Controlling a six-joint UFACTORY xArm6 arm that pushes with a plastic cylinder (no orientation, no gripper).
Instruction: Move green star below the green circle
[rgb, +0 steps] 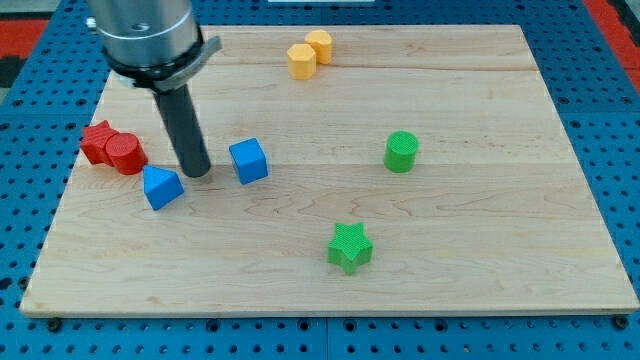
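Note:
The green star (350, 247) lies on the wooden board toward the view's bottom, right of centre. The green circle (401, 152) stands above it and a little to the right, well apart from it. My tip (197, 173) rests on the board at the view's left, between a blue triangular block (162, 187) and a blue cube (248, 160). The tip is far to the left of both green blocks and touches neither.
A red star block (98, 141) and a red cylinder (126, 153) sit together at the board's left edge. Two yellow blocks (309, 54) sit together near the top edge. The wooden board (480, 260) lies on a blue pegboard.

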